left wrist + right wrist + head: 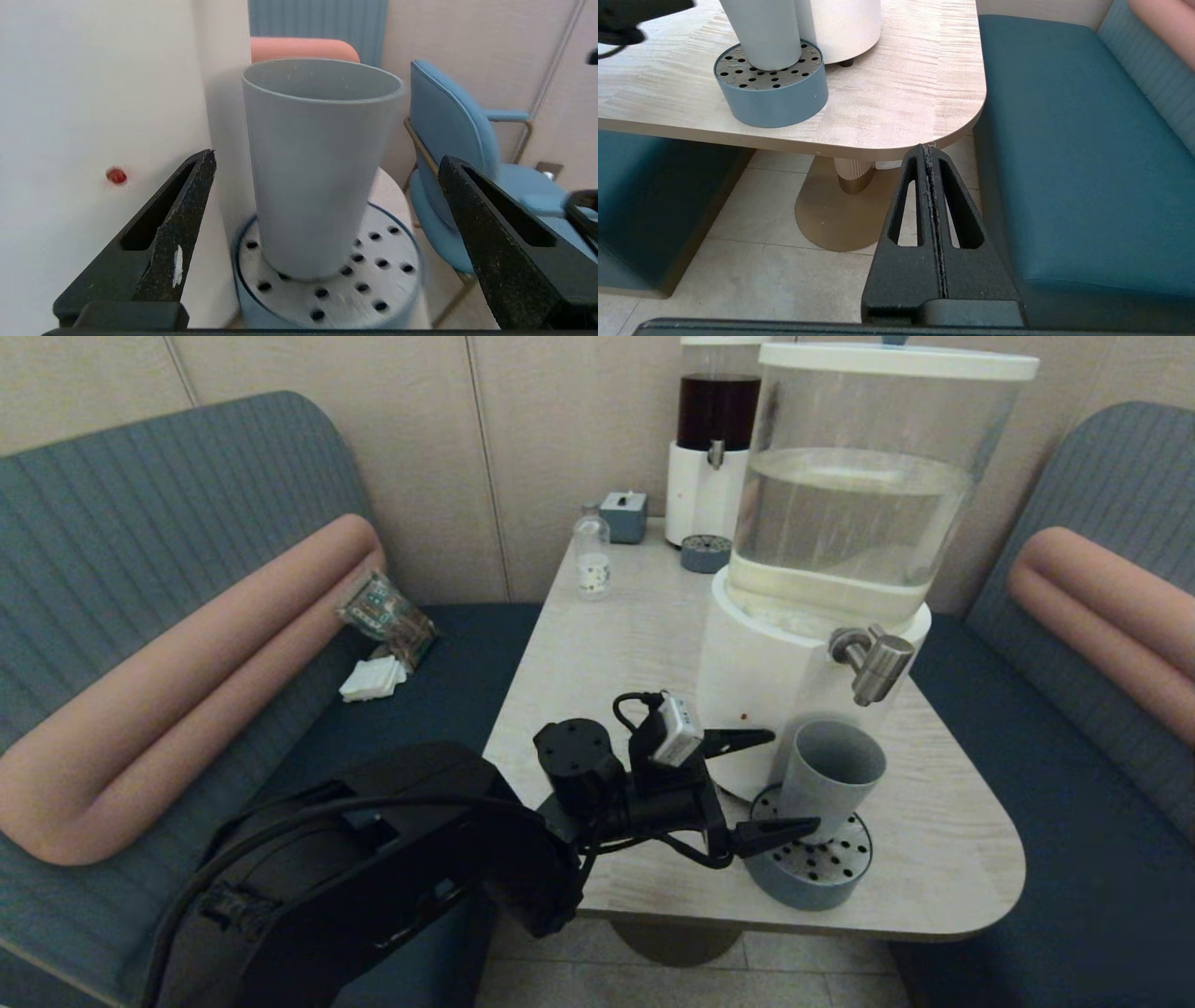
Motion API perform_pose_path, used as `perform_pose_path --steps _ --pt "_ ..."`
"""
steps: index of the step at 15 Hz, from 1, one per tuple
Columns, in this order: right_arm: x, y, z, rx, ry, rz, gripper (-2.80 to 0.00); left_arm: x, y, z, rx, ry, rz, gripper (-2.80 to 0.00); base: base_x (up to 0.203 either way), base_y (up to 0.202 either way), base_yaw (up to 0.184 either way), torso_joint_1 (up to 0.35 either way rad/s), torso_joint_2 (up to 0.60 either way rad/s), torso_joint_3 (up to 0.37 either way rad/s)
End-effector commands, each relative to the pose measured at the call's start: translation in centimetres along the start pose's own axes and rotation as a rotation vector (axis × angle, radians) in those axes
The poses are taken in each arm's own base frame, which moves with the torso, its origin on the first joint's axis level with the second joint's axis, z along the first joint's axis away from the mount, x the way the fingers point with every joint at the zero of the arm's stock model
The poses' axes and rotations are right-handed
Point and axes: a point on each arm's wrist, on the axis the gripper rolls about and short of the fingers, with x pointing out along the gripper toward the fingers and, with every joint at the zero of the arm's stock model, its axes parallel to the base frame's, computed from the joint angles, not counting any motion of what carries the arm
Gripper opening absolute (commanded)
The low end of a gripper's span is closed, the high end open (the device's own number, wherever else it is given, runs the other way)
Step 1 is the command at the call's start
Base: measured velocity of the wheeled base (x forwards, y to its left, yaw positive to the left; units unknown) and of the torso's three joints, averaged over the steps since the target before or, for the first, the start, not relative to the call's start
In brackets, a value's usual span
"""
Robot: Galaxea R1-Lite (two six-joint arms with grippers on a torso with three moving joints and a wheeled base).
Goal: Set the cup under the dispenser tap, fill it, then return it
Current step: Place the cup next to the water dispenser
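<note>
Two black, gritty-faced fingers of the left gripper [782, 781] stand wide apart on either side of the small matte grey-blue tapered cup [830, 775], and the left wrist view shows clear gaps between each finger and the cup wall, so the gripper holds nothing. The cup [317, 177] stands upright on the round grey-blue drip tray with a perforated top [387, 284], directly beneath the short brushed-metal dispenser tap [873, 663]. Only the head view shows that tap and the clear water tank [854, 495] above the smooth white dispenser base [747, 663]. The left wrist view cuts both off but brings out a small red dot [116, 175] on the white base just beside the cup, and a blue padded chair [448, 135] beyond it. The head view looks down into the cup, yet whether it holds water cannot be made out.

The right gripper [930, 151] appears only in its own wrist view, its triangular slotted fingers pressed together and empty, parked below the rounded edge of the pale wood-grain table [896, 93], well apart from the drip tray [775, 100]. That view shows the cup [763, 32] only in its lower part, the rim cut off. It also shows the table's brass-coloured pedestal foot [836, 214] on the tiled floor [738, 275].
</note>
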Motion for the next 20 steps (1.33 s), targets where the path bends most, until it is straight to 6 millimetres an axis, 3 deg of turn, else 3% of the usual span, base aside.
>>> perform_pose_path --steps 1,18,19,20 --pt "0.0 0.0 0.0 0.000 0.001 0.000 -2.80 0.4 0.1 -0.9 0.004 -0.007 -0.005 0.00 0.000 0.000 0.000 0.000 0.00 0.000" --pt "0.0 0.0 0.0 0.000 0.001 0.000 -2.80 4.1 -1.5 -4.3 0.001 -0.048 0.009 0.00 0.000 0.000 0.000 0.000 0.00 0.000" --pt "0.0 0.0 0.0 0.000 0.001 0.000 -2.80 4.2 -1.5 -4.4 0.002 -0.050 0.011 -2.80 0.000 0.000 0.000 0.000 0.00 0.000" --pt "0.0 0.0 0.0 0.000 0.001 0.000 -2.80 4.4 -1.4 -4.3 0.009 -0.061 0.023 -2.80 0.000 0.000 0.000 0.000 0.00 0.000"
